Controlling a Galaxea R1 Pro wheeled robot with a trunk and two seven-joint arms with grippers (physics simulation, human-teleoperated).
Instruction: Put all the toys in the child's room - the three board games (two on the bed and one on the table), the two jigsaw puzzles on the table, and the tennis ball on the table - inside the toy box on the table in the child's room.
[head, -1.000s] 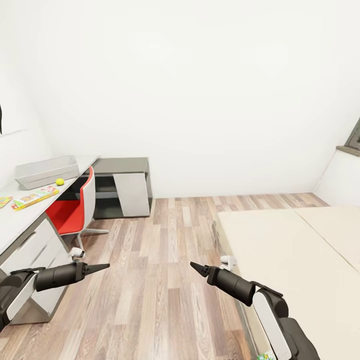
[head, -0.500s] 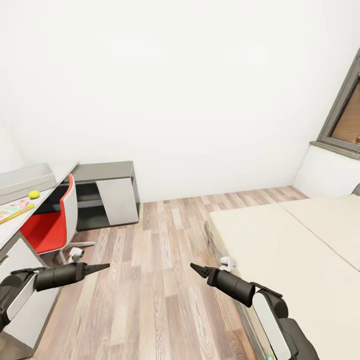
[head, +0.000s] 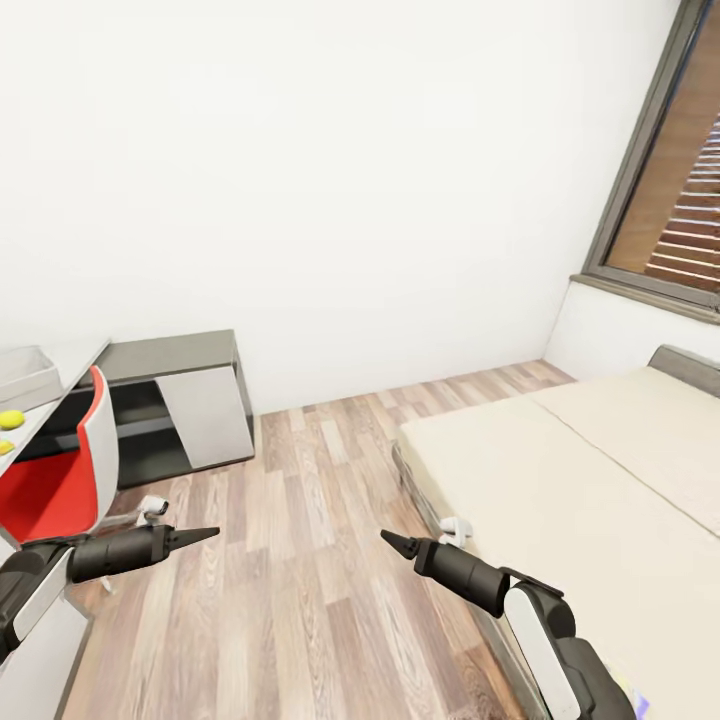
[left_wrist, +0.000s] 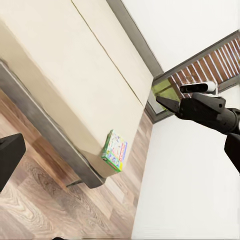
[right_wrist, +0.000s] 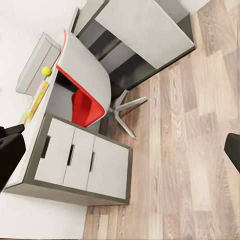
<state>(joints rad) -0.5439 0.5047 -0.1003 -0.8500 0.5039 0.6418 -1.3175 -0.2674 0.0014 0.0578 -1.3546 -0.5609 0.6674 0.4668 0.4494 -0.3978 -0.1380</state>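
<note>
Where mattress ends, a green-bordered board game (left_wrist: 115, 150) overhangs.

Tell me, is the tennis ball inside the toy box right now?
No, in the right wrist view the tennis ball sits on the table just outside the toy box.

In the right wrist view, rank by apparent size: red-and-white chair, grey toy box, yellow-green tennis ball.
1. Red-and-white swivel chair, largest, though nearer the camera.
2. Light-grey plastic toy box.
3. Small yellow-green tennis ball, clearly smallest.
</note>
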